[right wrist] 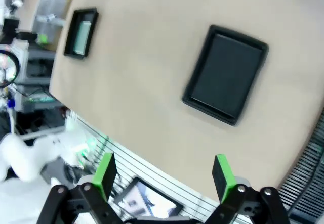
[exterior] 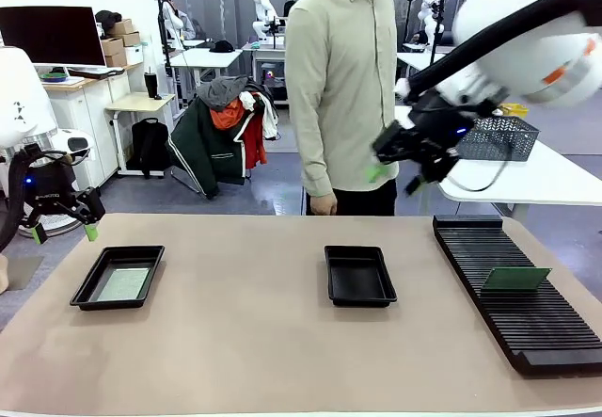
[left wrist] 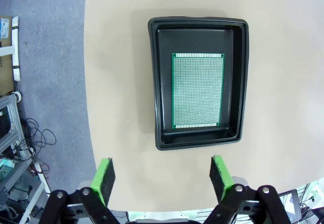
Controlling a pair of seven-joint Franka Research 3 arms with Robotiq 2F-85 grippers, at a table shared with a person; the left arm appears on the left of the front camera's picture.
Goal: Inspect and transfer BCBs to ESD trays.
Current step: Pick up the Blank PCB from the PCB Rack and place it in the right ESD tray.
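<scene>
One black ESD tray (exterior: 87,292) (left wrist: 243,82) (right wrist: 72,32) lies at the table's left and holds a pale green BCB (exterior: 124,283) (left wrist: 197,90) (right wrist: 83,31) flat on its floor. The other ESD tray (exterior: 358,276) (right wrist: 226,74) at the middle has a bare floor. Another green BCB (exterior: 515,278) leans in the black slotted rack (exterior: 513,290) at the right. My left gripper (exterior: 64,232) (left wrist: 162,177) hangs open above the table's left edge, near the left tray. High over the right side, my right gripper (exterior: 395,178) (right wrist: 164,174) is open with nothing between its fingers.
A person in a pale shirt (exterior: 340,78) stands at the far side behind the middle tray. A side table with a grey mesh basket (exterior: 499,137) is at the back right. Bare tan tabletop (exterior: 245,332) lies between the trays.
</scene>
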